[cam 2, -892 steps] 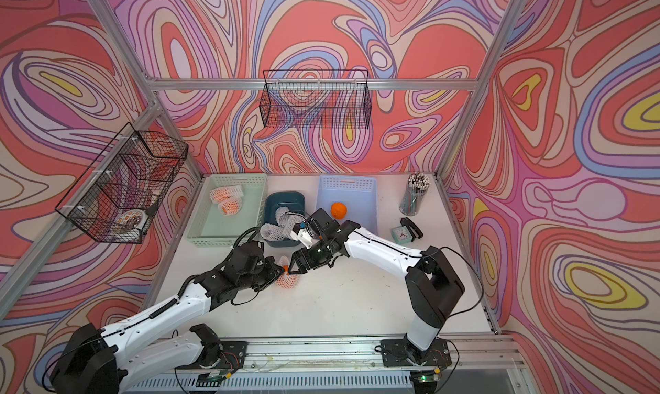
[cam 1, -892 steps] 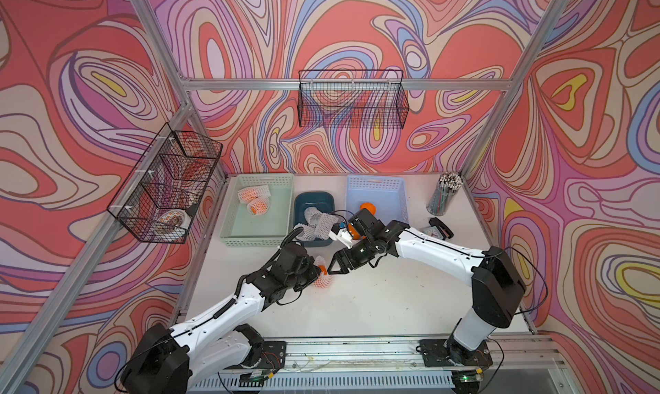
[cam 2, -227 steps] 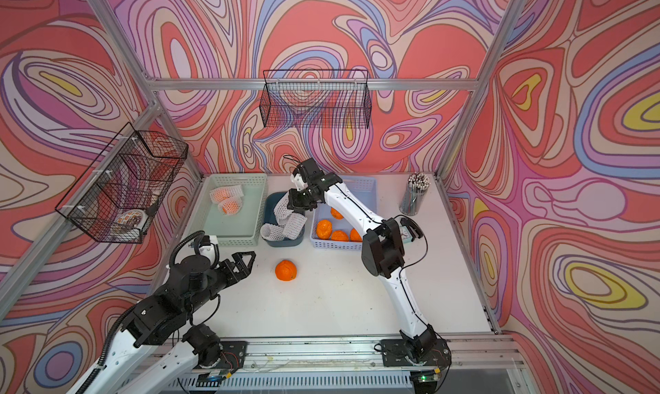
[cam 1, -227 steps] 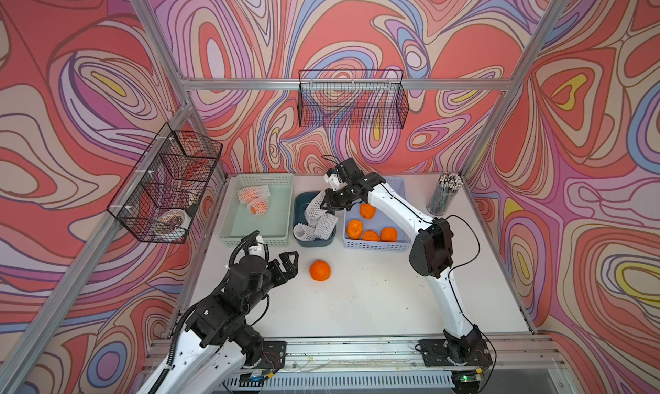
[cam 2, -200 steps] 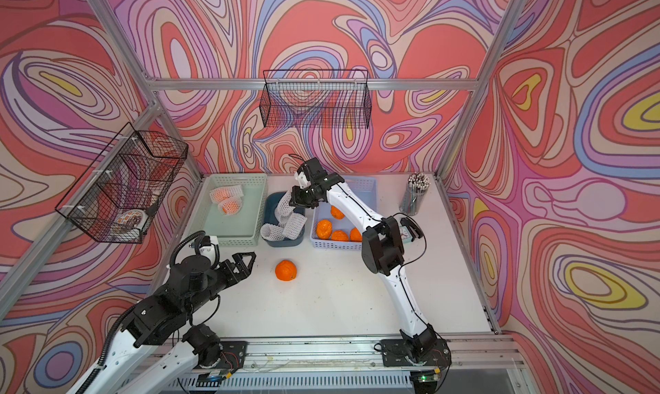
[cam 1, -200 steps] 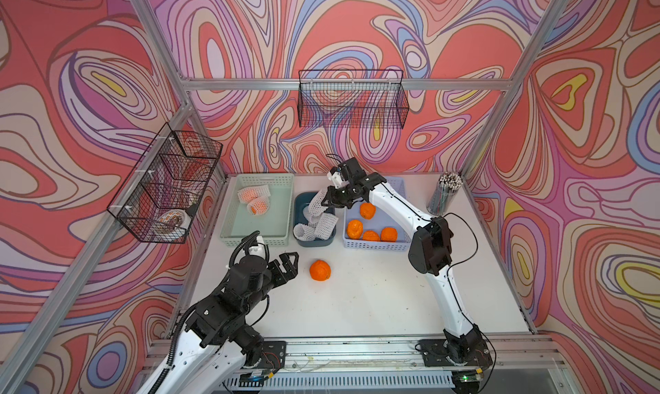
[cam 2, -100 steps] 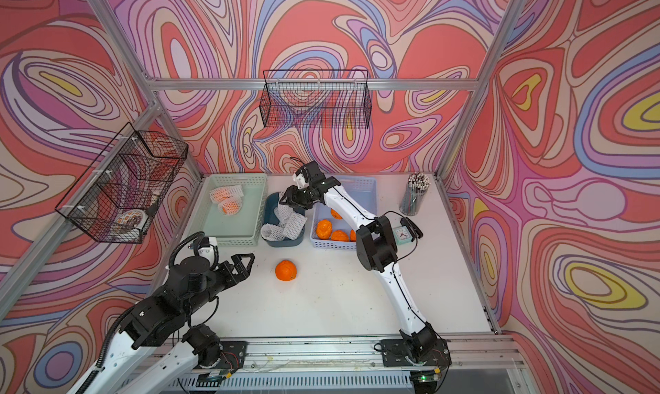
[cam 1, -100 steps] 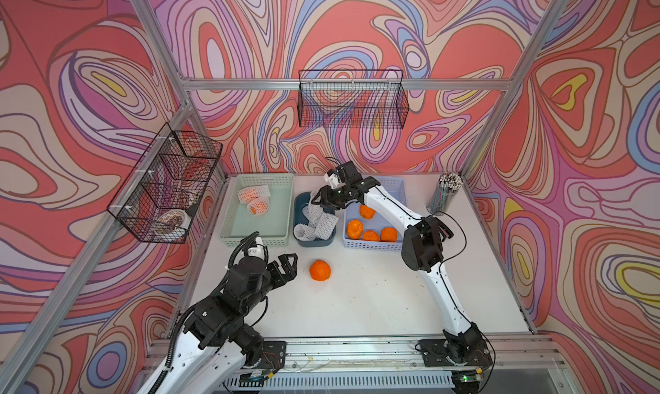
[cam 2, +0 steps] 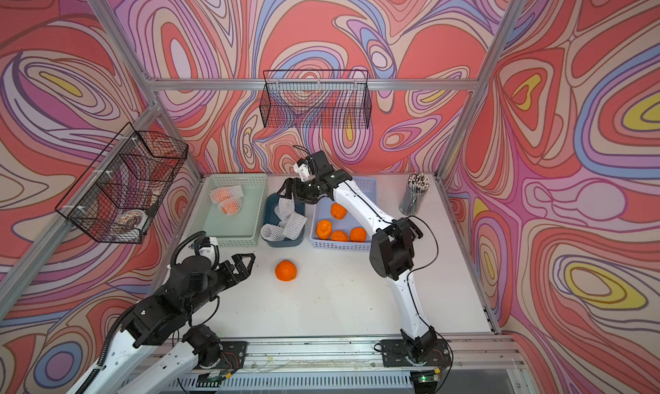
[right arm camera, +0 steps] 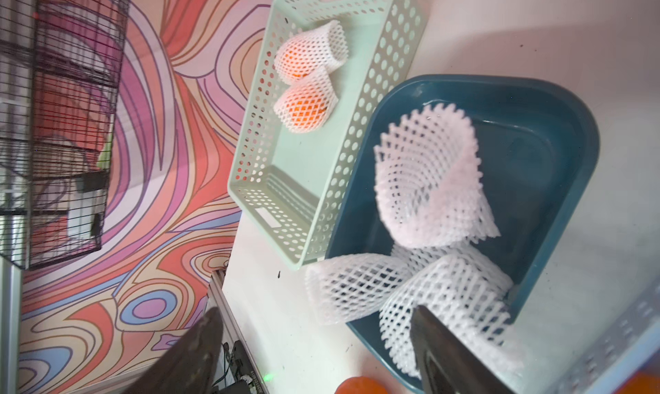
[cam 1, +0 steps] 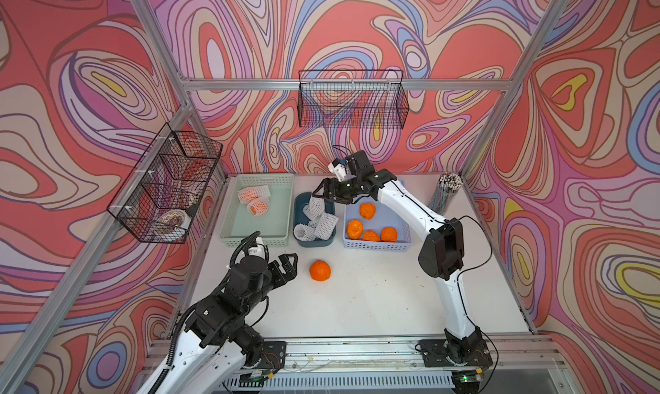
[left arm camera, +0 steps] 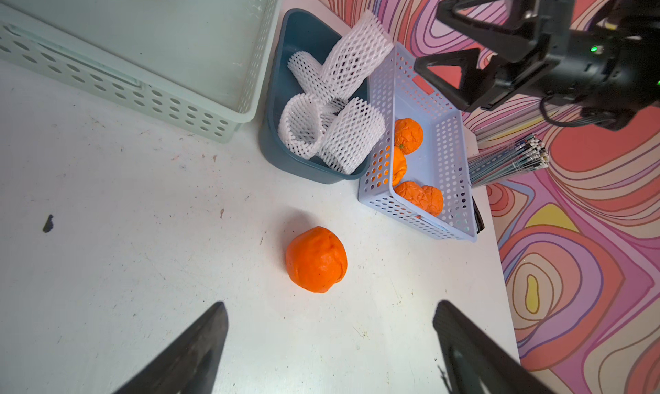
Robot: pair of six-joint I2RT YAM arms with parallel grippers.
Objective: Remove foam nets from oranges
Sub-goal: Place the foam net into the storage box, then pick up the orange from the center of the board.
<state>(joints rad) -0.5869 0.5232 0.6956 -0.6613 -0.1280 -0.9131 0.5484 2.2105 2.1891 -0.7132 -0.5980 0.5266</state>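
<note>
A: Here's the right gripper, up over the dark teal tub, jaws spread wide with nothing between them (clean daylight there in the right wrist view).
B: And under it, the foam nets: soft white mesh tubes with diamond holes, flopped over one another. I make out four, but the pile overlaps, so I can't swear to the total.
A: The topmost one stands tilted in the tub's back half, right beneath the fingers and apart from them.
B: Fruit count! Four bare oranges, bright with lumpy skin, sit inside the lilac perforated basket just beside the tub.
A: A fifth bare orange sits alone on the scuffed white table.
B: And the left gripper?
A: Gaping wide too, out over the table, with that lone orange just ahead of its black fingertips, not touching.
B: Last, two netted oranges lie touching in the mint-green perforated basket, orange glowing through the mesh, well apart from both grippers
</note>
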